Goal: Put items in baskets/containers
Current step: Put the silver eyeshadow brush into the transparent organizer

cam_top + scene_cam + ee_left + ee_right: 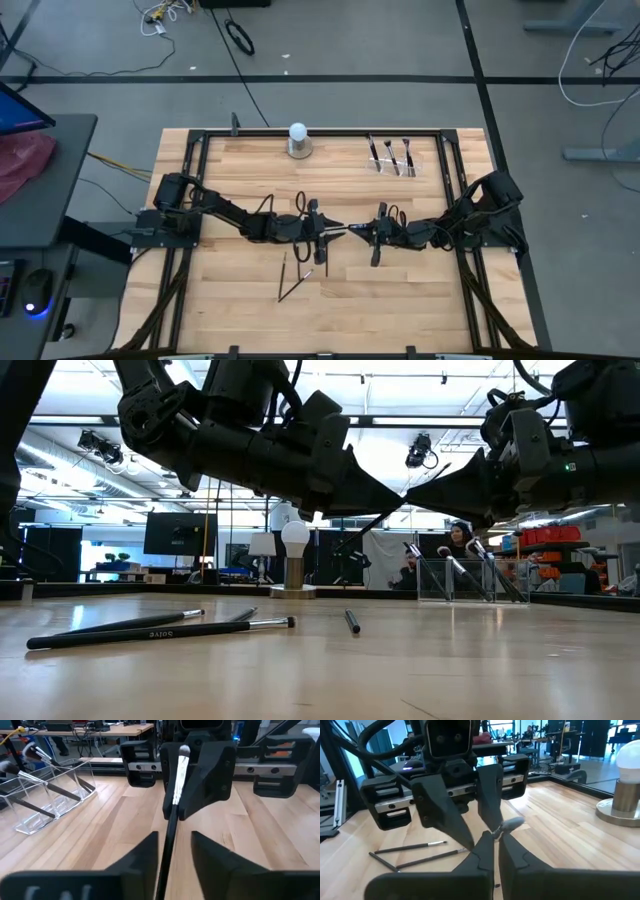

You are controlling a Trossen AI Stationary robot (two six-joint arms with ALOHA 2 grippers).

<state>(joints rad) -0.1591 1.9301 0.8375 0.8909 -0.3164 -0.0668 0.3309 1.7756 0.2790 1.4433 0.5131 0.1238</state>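
Observation:
A thin dark makeup brush (346, 231) with a pale bristle tip (183, 751) hangs above the table's middle between my two grippers. My right gripper (494, 840) is shut on it near the bristle end. My left gripper (172, 837) is open, its fingers on either side of the dark handle (169, 840); I cannot tell whether they touch it. The clear holder (398, 160) stands near the far right edge with three brushes leaning in it. More brushes (290, 278) lie flat on the wood near the middle. My right gripper pinches the brush between its two fingers (482, 852) just behind the pale bristle tip (512, 824), which sticks out past them. It comes level from the table's right, fingers along the brush. The brush is lifted clear and slants in the low view (370, 527).
A white ball on a round grey base (298, 140) stands at the far edge's middle. Loose brushes (160, 628) and a short one (352, 622) lie on the near half of the table. A black frame (452, 170) rims the wooden top.

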